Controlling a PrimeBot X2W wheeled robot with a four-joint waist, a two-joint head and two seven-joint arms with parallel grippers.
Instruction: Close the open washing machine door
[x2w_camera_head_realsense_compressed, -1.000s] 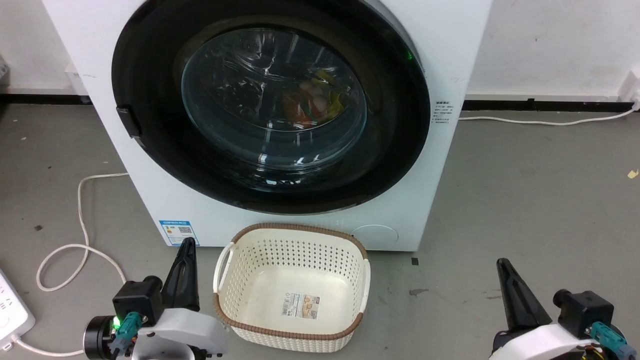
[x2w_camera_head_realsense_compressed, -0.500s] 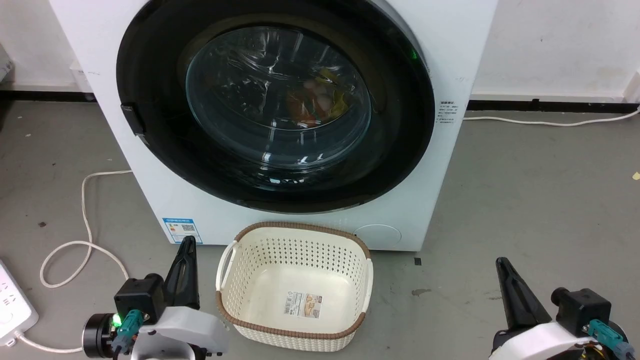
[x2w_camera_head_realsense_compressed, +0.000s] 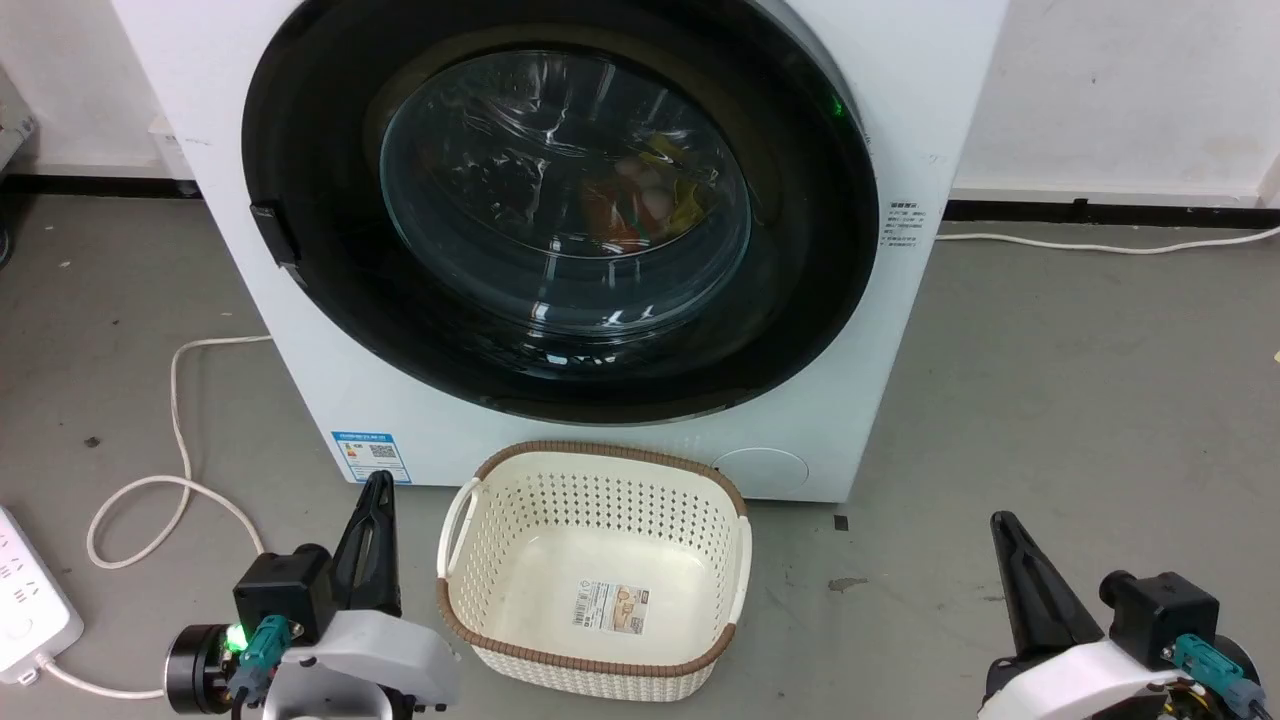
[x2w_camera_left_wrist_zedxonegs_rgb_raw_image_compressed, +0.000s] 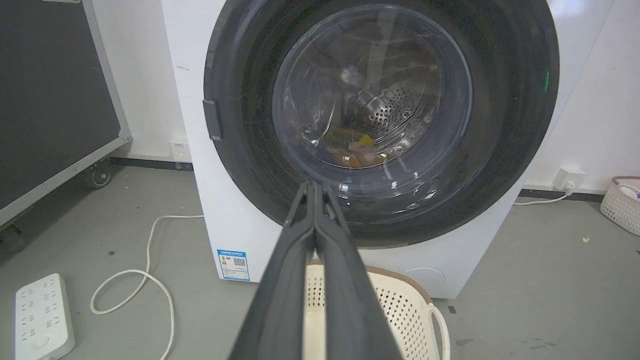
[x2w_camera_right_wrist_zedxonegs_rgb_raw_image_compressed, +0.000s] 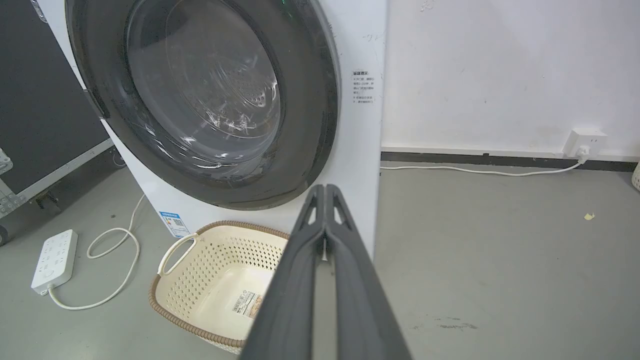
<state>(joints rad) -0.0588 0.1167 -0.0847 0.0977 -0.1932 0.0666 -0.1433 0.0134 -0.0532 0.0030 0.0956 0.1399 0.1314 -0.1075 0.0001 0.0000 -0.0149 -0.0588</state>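
The white washing machine (x2w_camera_head_realsense_compressed: 900, 330) (x2w_camera_left_wrist_zedxonegs_rgb_raw_image_compressed: 200, 150) (x2w_camera_right_wrist_zedxonegs_rgb_raw_image_compressed: 360, 145) stands straight ahead against the wall. Its round door (x2w_camera_head_realsense_compressed: 330, 330) (x2w_camera_left_wrist_zedxonegs_rgb_raw_image_compressed: 505, 130) (x2w_camera_right_wrist_zedxonegs_rgb_raw_image_compressed: 310, 115), black-rimmed with a bulging glass centre, lies flat against the machine's front. Coloured laundry shows through the glass in the steel drum. My left gripper (x2w_camera_head_realsense_compressed: 377, 480) (x2w_camera_left_wrist_zedxonegs_rgb_raw_image_compressed: 314, 185) is shut and empty, low at the left, well short of the machine. At the lower right my right gripper (x2w_camera_head_realsense_compressed: 1000, 522) (x2w_camera_right_wrist_zedxonegs_rgb_raw_image_compressed: 325, 188) is also shut, with nothing in it, apart from the door.
An empty cream perforated basket (x2w_camera_head_realsense_compressed: 596, 470) (x2w_camera_right_wrist_zedxonegs_rgb_raw_image_compressed: 175, 300) sits on the grey floor right before the machine, between my grippers. A white cable (x2w_camera_head_realsense_compressed: 170, 480) and power strip (x2w_camera_head_realsense_compressed: 30, 600) lie at the left. A black wheeled case (x2w_camera_left_wrist_zedxonegs_rgb_raw_image_compressed: 50, 100) stands left of the machine.
The whole head picture has shifted slightly right and up, so the camera has moved. Both grippers stay shut in the same spots, and the door looks the same.
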